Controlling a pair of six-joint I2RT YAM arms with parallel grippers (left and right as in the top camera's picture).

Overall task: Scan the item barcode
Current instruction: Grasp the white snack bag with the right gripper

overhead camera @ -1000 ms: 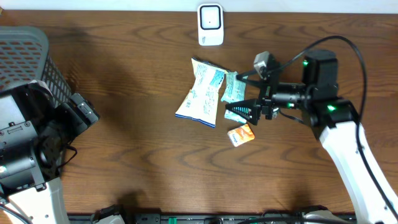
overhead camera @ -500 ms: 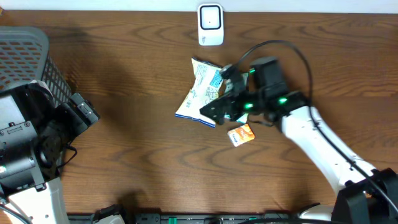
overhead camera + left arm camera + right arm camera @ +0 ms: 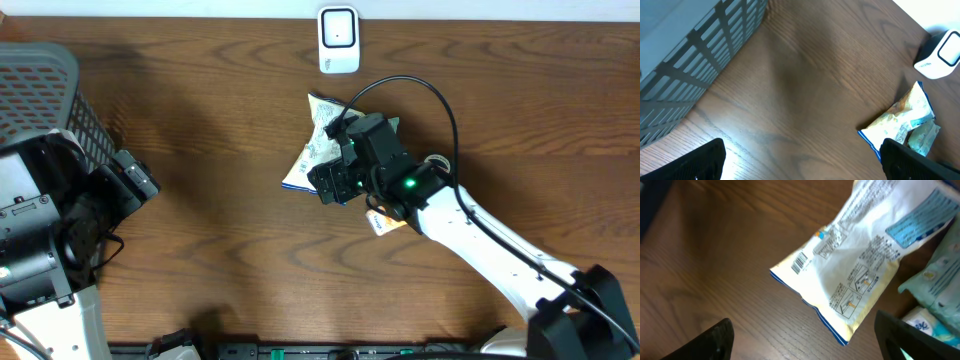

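The snack bag [image 3: 855, 265] is laid flat on the bench [image 3: 200, 220] just in front of the scanner [image 3: 338, 40], barcode [image 3: 800, 262] upward. The right end effector [image 3: 802, 325] is held over it, spread wide, nothing gripped. The left end effector [image 3: 802, 150] is likewise spread and empty.

I see a white crinkled plastic snack bag [image 3: 860, 265] with a blue seam along its lower edge. It lies flat on the dark wooden table [image 3: 200, 200], with the printed side of fine text and small diagrams facing up. Its black barcode [image 3: 800, 261] sits near one corner, uncovered. The white rounded scanner [image 3: 338, 40] stands at the table's far edge, apart from the bag.
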